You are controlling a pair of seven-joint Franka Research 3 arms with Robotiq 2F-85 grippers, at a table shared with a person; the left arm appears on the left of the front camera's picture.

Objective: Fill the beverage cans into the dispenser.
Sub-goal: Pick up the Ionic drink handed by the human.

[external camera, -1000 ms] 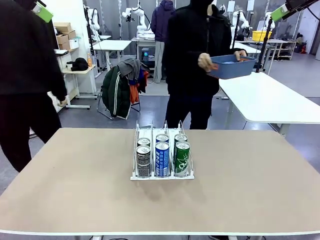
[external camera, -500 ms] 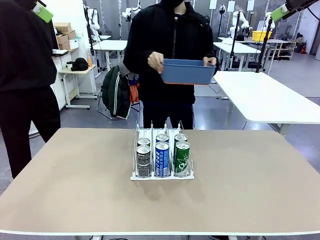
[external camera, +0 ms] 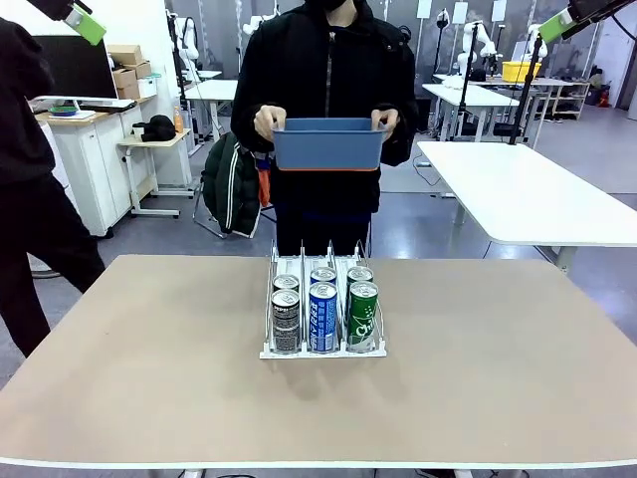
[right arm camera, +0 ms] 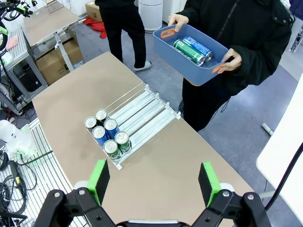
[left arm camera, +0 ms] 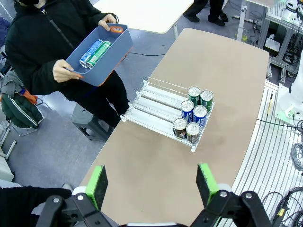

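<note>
Hovering high above the surface, I held my left tool with its green pads spread wide and nothing between them. I held my right tool equally wide and equally empty, also well above the surface

The dispenser stood near the middle of the surface, with its three lanes running from my side toward the far side. Six beverage cans stood upright in it, two per lane, packed at the end nearest me:
- lane on my left: a dark patterned pair
- middle lane: a blue-and-white pair
- lane on my right: a green pair

The far part of each lane was bare

The person stood at the far edge of the surface, directly behind the dispenser, and held a blue bin level at chest height, with one hand at each short end. The bin was beyond the far edge and well apart from the dispenser. Further cans lay on their sides inside it, among them a green can just beside a blue-and-white can. I could not tell the exact count in the bin
</note>
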